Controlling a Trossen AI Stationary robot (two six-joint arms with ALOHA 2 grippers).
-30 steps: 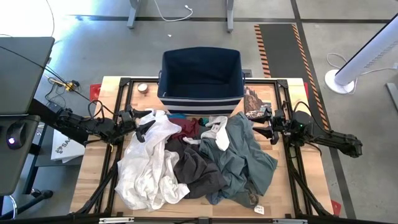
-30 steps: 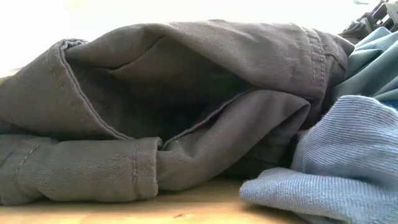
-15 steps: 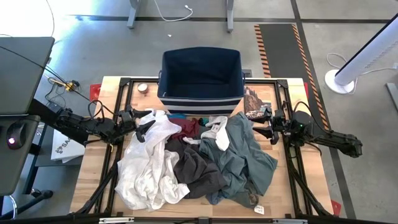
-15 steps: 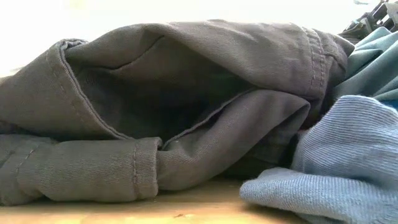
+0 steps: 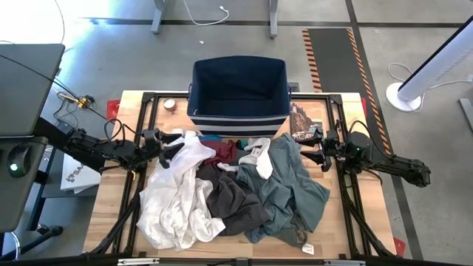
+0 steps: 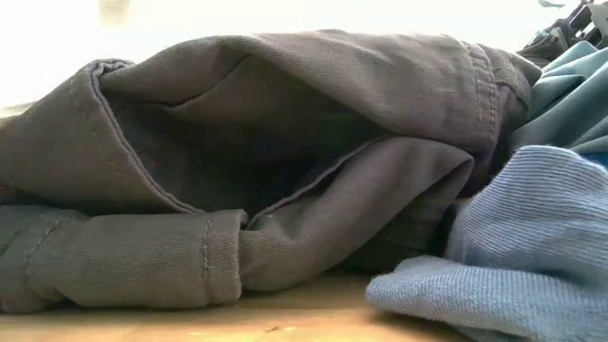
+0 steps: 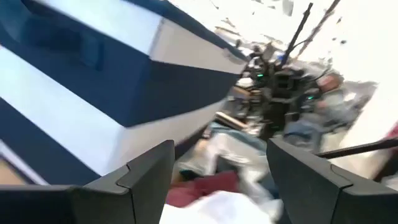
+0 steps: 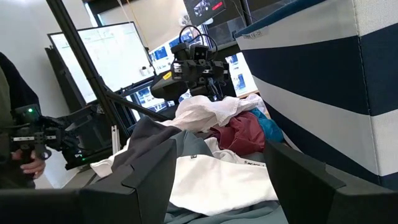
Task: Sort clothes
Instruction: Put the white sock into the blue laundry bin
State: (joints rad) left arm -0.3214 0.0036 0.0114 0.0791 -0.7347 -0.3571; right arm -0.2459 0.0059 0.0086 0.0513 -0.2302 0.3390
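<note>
High view: your clothes (image 5: pixel 236 196) sit piled mid-tabletop (image 5: pixel 111 214) before the navy bin (image 5: pixel 238 89); left gripper (image 5: pixel 171 146) at the white piece, right gripper (image 5: pixel 314 145) beside the grey-green shirt (image 5: pixel 292 185). Wrist views: both grippers' fingers spread wide, empty.

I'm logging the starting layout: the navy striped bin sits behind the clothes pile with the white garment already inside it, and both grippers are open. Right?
Not quite. The high view shows the navy striped bin empty; the white garment lies on the table in the pile's left part. The left gripper and right gripper are indeed open.
</note>
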